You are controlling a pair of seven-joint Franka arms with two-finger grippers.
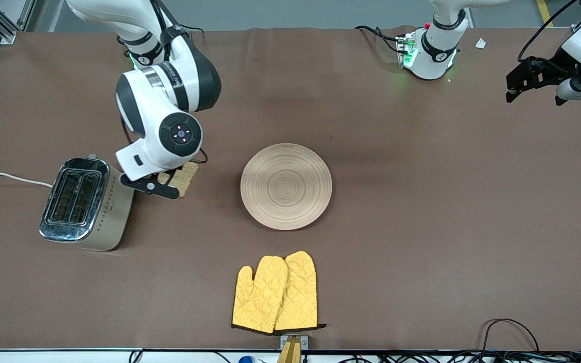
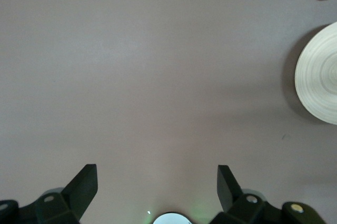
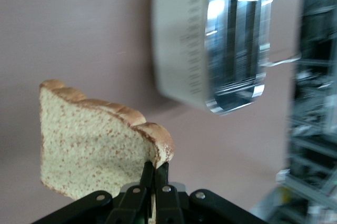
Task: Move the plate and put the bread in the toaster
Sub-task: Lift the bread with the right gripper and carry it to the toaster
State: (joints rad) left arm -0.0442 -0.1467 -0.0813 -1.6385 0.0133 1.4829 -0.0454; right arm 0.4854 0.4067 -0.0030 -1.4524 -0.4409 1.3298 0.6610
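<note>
the right gripper [image 3: 154,182] is clamped on the bread [image 3: 95,140], holding the slice up over the table just beside the toaster [image 1: 86,203] (both slots empty, at the right arm's end of the table). the plate [image 1: 286,186] sits mid-table, with yellow oven mitts [image 1: 275,293] nearer the front camera. the left gripper [image 2: 157,184] waits with fingers spread wide over bare brown cloth at the left arm's end

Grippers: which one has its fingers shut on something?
The right gripper: its fingers pinch the bread by one edge, in the air beside the toaster. The left gripper is open and holds nothing, waiting over bare table at its own end.
</note>
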